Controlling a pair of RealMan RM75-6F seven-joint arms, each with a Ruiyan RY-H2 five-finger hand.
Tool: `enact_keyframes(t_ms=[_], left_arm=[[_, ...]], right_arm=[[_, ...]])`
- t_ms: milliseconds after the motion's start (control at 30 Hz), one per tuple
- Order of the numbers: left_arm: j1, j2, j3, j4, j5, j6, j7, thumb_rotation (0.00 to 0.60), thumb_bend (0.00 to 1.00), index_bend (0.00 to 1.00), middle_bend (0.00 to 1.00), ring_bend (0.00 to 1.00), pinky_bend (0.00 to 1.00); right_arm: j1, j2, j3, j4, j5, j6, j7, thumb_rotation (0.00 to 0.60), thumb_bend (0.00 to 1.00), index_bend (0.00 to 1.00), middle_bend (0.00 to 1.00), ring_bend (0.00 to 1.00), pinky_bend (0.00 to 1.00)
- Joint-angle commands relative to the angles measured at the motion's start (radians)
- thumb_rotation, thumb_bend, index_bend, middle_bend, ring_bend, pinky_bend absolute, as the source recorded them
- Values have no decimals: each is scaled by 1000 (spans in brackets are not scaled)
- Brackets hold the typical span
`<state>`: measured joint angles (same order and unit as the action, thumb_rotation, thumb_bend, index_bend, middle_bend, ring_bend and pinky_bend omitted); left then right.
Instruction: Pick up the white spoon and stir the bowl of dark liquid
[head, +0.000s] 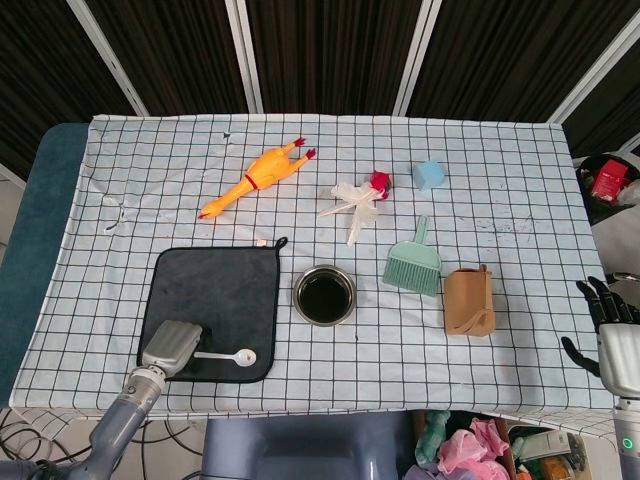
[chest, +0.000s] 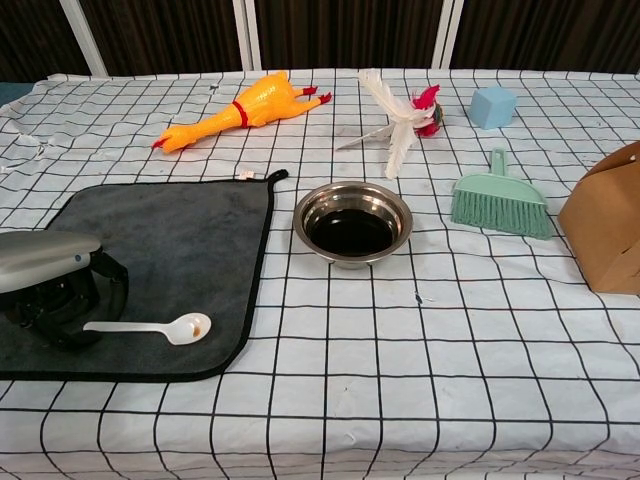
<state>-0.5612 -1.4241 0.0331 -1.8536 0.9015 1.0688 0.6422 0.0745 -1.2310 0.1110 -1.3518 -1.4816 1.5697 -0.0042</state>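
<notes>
The white spoon lies flat on the dark grey mat, its bowl pointing right with a brown stain in it. My left hand hovers low over the mat's near-left corner, fingers loosely curled downward just at the tip of the spoon's handle, not lifting it. The steel bowl of dark liquid stands just right of the mat. My right hand hangs beyond the table's right edge, fingers spread and holding nothing.
A rubber chicken lies behind the mat. A feather toy and a blue cube sit at the back. A green hand brush and a brown box stand right of the bowl.
</notes>
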Motion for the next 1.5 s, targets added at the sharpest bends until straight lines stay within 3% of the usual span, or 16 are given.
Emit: enact_keyframes(t_ms=[33, 1000, 1333, 1500], left_arm=[[-1, 0, 0, -1, 3, 2, -2, 600, 360, 517, 842, 799, 816], [-9, -3, 7, -2, 3, 23, -4, 600, 396, 544, 852, 805, 817], [-4, 10, -25, 1, 17, 48, -44, 600, 422, 565, 865, 817, 827], [-17, 17, -69, 0, 41, 76, -52, 600, 434, 576, 873, 818, 827]], right_arm=[[0, -1, 1, 0, 1, 0, -1, 600, 178, 149, 109, 195, 295], [4, -8, 2, 6, -5, -9, 0, 600, 181, 149, 109, 195, 295], [3, -8, 4, 5, -5, -7, 0, 600, 182, 149, 109, 195, 295], [4, -9, 2, 5, -7, -9, 0, 600, 182, 149, 108, 195, 295]])
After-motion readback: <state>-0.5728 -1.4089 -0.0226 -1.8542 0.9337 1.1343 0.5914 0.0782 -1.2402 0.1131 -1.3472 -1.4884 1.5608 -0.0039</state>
